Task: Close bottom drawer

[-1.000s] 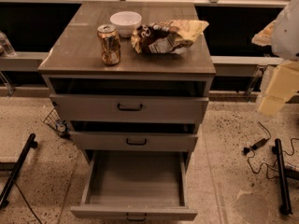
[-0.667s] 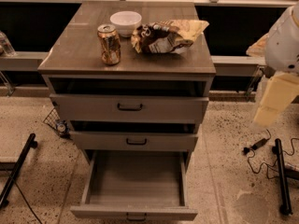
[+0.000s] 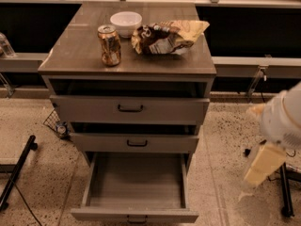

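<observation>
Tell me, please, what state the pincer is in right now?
Pincer: fully open; it hangs right of the pulled-out grey laminate bottom drawer, apart from it.

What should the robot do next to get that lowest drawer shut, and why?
Probably swing the gripper across and down to the front of the bottom drawer. That drawer stands pulled far out, its grey inside showing, while the gripper hangs to the right of the cabinet, apart from it, so it cannot push yet.

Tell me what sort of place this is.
Probably an office break area or lab: grey laminate drawer cabinet bearing a white round bowl, metal drink can, crumpled snack bag. End effector hangs right of the open bottom drawer.
</observation>
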Available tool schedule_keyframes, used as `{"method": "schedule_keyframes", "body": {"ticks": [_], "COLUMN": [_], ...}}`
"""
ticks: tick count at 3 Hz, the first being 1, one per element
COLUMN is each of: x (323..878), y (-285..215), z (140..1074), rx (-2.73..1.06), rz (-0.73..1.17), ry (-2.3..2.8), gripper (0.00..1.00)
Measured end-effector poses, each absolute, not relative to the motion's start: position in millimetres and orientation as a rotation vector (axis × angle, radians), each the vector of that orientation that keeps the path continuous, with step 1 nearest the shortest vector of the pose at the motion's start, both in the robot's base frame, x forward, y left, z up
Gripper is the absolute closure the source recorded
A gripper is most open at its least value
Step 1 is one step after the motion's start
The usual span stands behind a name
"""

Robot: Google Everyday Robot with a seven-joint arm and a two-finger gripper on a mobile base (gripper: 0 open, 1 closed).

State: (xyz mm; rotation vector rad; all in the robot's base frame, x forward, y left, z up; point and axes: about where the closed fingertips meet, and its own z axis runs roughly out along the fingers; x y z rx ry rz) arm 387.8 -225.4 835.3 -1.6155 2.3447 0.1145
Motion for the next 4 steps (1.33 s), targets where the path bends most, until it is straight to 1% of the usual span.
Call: {"method": "schedule_keyframes", "body": {"ticks": [1,2,3,4], "x": [363,356,357,378], "y": [-230,-231,-230,-247], "z": [760,743,737,709], "rx": [-1.552,-1.548,-1.560,-1.512], "rz": [0.204,0.221,0.213,0.207], "ry": [2.426,2.446,2.456,2.482], "gripper": [0.00,0.00,0.00,0.00]}}
